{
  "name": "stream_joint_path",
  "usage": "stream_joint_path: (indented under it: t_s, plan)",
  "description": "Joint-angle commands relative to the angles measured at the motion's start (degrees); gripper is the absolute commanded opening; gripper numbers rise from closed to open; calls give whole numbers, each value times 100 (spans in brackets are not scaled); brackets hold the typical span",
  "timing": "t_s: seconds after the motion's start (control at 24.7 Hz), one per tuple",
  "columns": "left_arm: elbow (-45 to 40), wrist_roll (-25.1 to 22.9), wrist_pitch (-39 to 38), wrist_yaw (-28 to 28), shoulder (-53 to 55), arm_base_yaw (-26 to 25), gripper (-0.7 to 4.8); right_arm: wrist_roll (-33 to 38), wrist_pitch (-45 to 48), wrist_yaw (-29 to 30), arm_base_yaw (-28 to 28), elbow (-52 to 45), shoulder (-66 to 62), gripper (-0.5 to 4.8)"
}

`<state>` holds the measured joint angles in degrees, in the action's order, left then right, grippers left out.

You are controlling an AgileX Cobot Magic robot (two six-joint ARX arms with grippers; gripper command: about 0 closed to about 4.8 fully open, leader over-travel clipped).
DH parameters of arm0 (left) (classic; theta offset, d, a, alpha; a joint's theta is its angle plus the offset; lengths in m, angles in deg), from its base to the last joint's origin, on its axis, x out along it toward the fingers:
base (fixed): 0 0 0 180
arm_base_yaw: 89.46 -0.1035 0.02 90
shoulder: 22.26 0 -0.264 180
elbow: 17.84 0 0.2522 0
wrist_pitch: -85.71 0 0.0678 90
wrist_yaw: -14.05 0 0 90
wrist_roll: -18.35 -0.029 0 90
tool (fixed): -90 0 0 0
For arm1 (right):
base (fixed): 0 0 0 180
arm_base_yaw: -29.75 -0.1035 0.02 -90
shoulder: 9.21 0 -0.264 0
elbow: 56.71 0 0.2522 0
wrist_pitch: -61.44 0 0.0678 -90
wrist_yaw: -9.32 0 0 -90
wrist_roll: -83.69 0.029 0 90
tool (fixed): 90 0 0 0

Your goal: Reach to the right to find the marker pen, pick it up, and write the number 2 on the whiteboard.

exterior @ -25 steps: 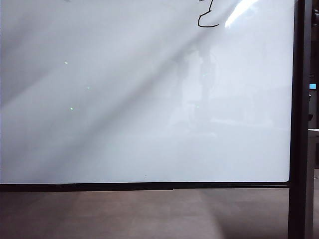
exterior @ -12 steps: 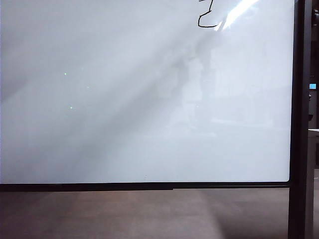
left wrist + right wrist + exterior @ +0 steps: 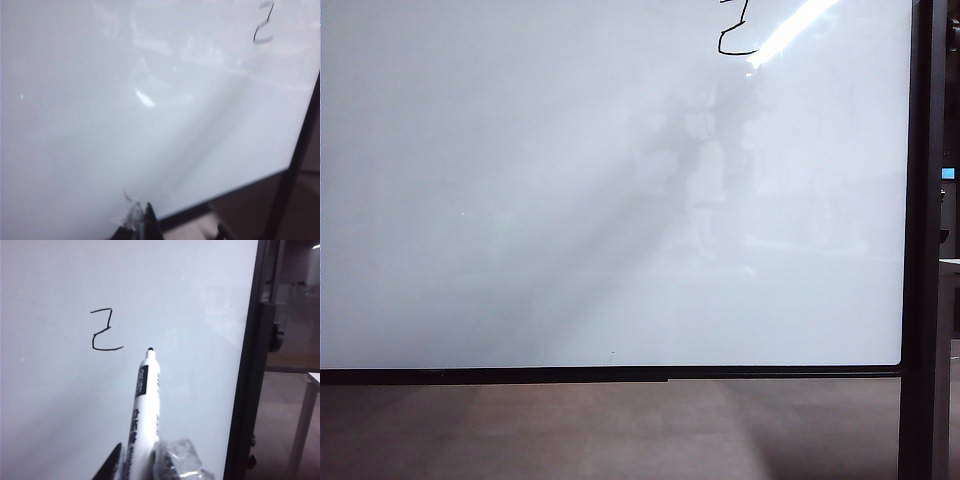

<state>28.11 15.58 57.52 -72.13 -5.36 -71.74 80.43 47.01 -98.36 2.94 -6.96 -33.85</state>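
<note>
The whiteboard (image 3: 570, 200) fills the exterior view, where neither gripper shows. At its top edge is the lower part of the number 2 (image 3: 735, 38), a wobbly black stroke. The right wrist view shows the whole number 2 (image 3: 106, 332) on the whiteboard (image 3: 60, 405). My right gripper (image 3: 142, 457) is shut on the marker pen (image 3: 146, 405), a white barrel with black print. Its dark tip points at the board just beside the 2's bottom stroke; contact cannot be told. My left gripper (image 3: 182, 229) stands open and empty near the whiteboard (image 3: 100, 125), far from the number 2 (image 3: 263, 25).
A black upright post (image 3: 925, 240) borders the board on the right, with a black knob (image 3: 276, 335) on it. A black rail (image 3: 620, 375) runs under the board, with brown floor (image 3: 570, 430) below. A grey table leg (image 3: 302, 420) stands past the post.
The dim reflections of the arms in the board have shifted and the grey shadow band has thinned. The stroke of the 2 looks the same.
</note>
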Motion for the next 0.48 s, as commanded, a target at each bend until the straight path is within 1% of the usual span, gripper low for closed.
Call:
stream_joint_path:
  t_s: [0.04, 0.16, 0.36, 0.48]
  plan:
    - [20, 22, -413, -50, -173, 2, -5, 17, 144, 136, -4, -181, 133, -1]
    - [-17, 20, -713, -284, -315, 2, -5, 17, 184, 138, -4, -365, 251, -1]
    - [-431, 31, -774, -317, -789, 2, -5, 17, 225, 136, -7, -752, 549, -1]
    - [-802, 219, -807, -319, -1235, 2, -5, 17, 229, 136, -7, -1012, 787, -1]
